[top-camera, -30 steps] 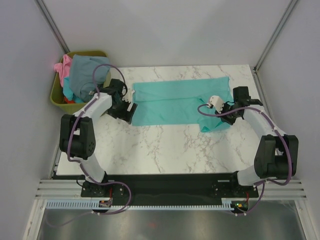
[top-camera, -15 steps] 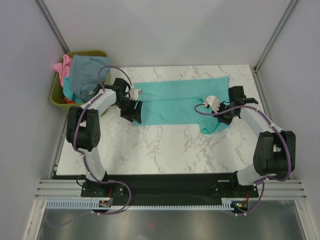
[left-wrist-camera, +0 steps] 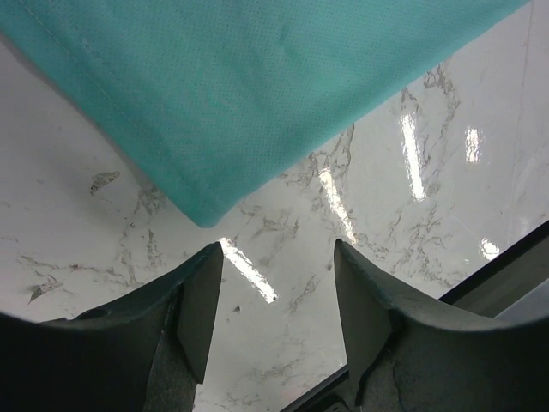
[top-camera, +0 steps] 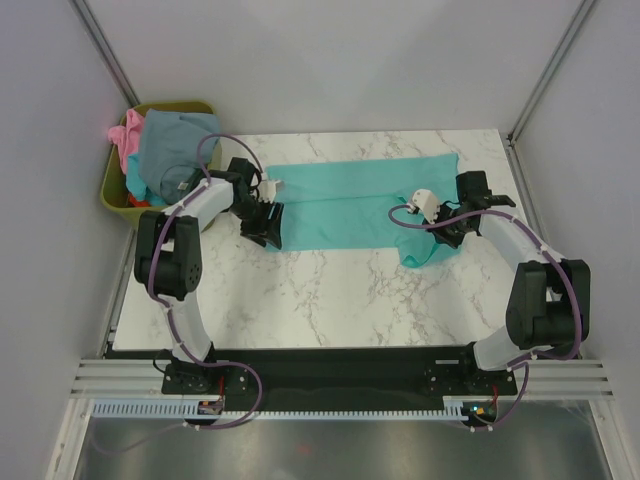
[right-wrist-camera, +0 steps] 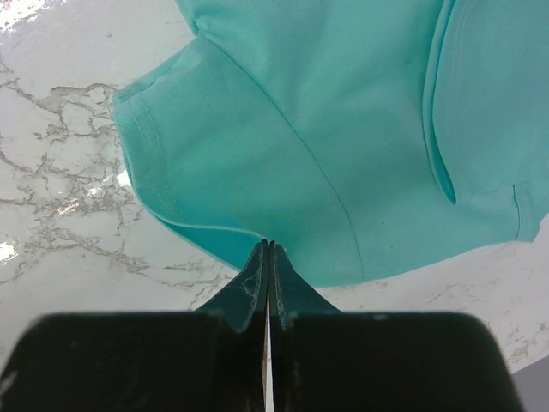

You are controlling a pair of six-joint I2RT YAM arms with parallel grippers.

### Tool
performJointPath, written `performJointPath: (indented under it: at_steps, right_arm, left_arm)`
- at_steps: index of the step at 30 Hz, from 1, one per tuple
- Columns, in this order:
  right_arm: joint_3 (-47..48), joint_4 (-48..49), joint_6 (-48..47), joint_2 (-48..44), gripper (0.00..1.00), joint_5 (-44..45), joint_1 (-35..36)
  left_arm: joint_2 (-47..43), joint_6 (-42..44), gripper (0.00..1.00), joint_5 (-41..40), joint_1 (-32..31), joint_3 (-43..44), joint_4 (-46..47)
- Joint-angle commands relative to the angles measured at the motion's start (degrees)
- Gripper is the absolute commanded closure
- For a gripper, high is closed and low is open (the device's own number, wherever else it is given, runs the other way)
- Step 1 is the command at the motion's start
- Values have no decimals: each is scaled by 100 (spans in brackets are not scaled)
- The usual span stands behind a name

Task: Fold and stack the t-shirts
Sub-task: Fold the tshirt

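A teal t-shirt (top-camera: 350, 200) lies spread across the far half of the marble table (top-camera: 330, 295). My left gripper (top-camera: 270, 228) is open and empty just off the shirt's near-left corner. In the left wrist view (left-wrist-camera: 276, 247) that corner of the teal shirt (left-wrist-camera: 240, 86) lies just ahead of the fingertips. My right gripper (top-camera: 443, 237) is at the shirt's near-right part. In the right wrist view (right-wrist-camera: 268, 245) its jaws are shut on the raised edge of the teal shirt (right-wrist-camera: 300, 129). The grey-blue (top-camera: 175, 145), pink (top-camera: 124, 135) and red-orange (top-camera: 141, 203) shirts lie piled in the bin.
The olive-green bin (top-camera: 113, 186) stands off the table's far-left corner, beside my left arm. White walls close in the table on the left, right and back. The black base rail (top-camera: 330, 365) runs along the near edge.
My left gripper has swung right, up to the teal shirt's near-left corner. My right gripper has shifted slightly left with the shirt's edge. Little differs over the last half second.
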Motion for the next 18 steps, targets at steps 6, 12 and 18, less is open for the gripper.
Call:
performJointPath:
  at_steps: [6, 12, 18]
  right_arm:
    - [178, 189, 107, 113, 100, -40, 22]
    - [231, 198, 116, 140, 100, -14, 22]
    - [196, 215, 116, 184, 100, -14, 22]
  left_arm:
    - [515, -146, 38, -557, 50, 366, 96]
    - [727, -102, 42, -592, 50, 543, 105]
    - [587, -58, 71, -495, 50, 402, 78]
